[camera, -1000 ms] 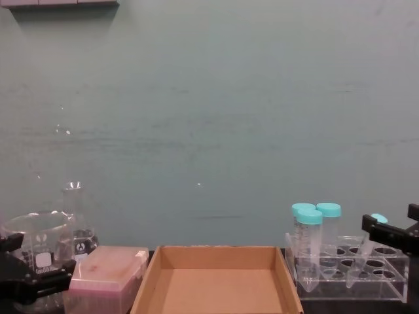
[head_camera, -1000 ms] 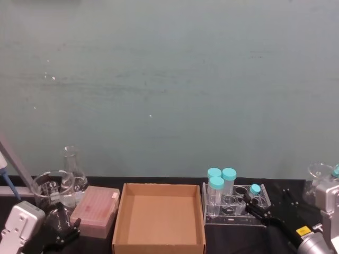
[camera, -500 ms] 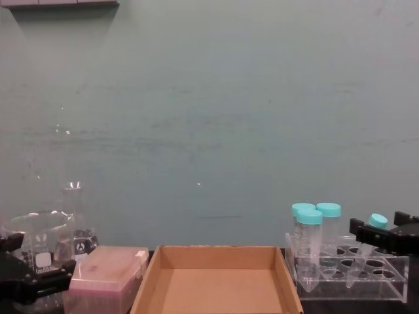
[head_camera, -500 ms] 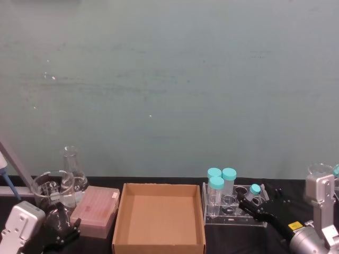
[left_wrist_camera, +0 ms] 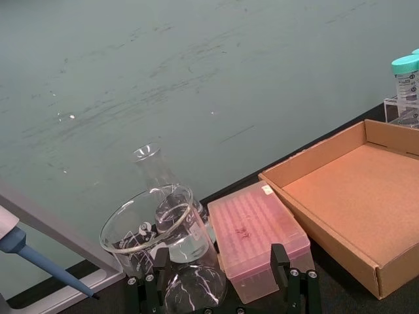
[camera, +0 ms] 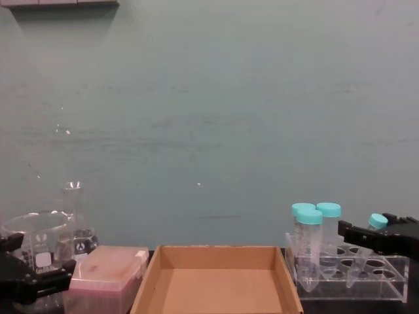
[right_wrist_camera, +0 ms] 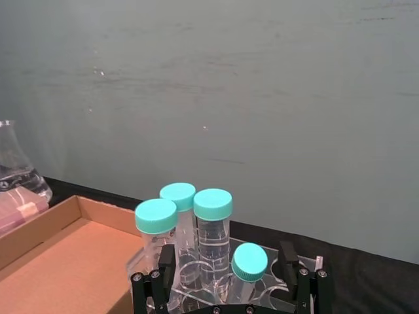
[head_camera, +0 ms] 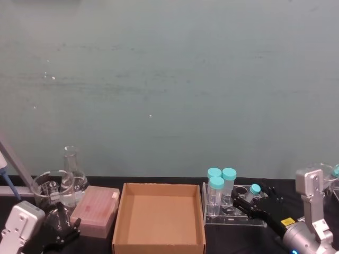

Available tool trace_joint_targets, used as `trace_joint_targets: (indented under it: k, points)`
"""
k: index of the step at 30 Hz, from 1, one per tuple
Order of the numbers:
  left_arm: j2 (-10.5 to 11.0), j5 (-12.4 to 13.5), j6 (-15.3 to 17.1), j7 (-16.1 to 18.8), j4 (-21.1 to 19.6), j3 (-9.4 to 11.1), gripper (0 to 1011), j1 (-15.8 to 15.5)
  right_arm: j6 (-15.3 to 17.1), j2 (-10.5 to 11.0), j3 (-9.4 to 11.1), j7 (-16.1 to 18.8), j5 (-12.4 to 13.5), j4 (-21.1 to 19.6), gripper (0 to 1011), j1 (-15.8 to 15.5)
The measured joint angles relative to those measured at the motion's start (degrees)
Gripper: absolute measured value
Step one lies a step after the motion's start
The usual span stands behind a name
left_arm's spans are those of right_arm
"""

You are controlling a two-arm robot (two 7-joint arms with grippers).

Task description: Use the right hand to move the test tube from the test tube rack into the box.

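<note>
Where the black table (head_camera: 228,239) meets the teal wall (head_camera: 169,79), the brown cardboard box (head_camera: 159,214) lies in the middle. Just beside its left wall sits a pink translucent box (head_camera: 95,210). It has a small white label (left_wrist_camera: 267,190) at one corner and a dark mark on its lid, neither legible.

The clear test tube rack (head_camera: 233,218) stands just right of the cardboard box. Left of the pink box are a glass beaker (camera: 39,245) with white printed marks too small to read and a conical flask (camera: 75,226) behind it. The left gripper (head_camera: 61,230) rests low by this glassware with its jaws spread.

Three wide teal-capped tubes (head_camera: 216,183) stand upright at the rack's left end; their printed graduations cannot be read. The slim test tube (camera: 376,220) is in the rack's right part, leaning with its cap toward the right. The right hand (head_camera: 254,198) reaches in from the lower right with its jaws released. In the right wrist view one finger (right_wrist_camera: 167,261) stands on each side of the small cap, apart from it. A yellow sticker (head_camera: 287,222) on that arm is too small to read.
</note>
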Motion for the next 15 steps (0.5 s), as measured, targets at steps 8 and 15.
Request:
trace_joint_targets:
  k: [8,15]
  points:
    - [0.0,0.0,0.0,0.0,0.0,0.0,1000,0.0,1.4,-0.86,0.85,-2.54,-1.62,-1.15,1002,-0.76]
    - [0.0,0.0,0.0,0.0,0.0,0.0,1000,0.0,1.76,-1.61,1.61,-3.14,-2.84,-1.38,1003,-1.04]
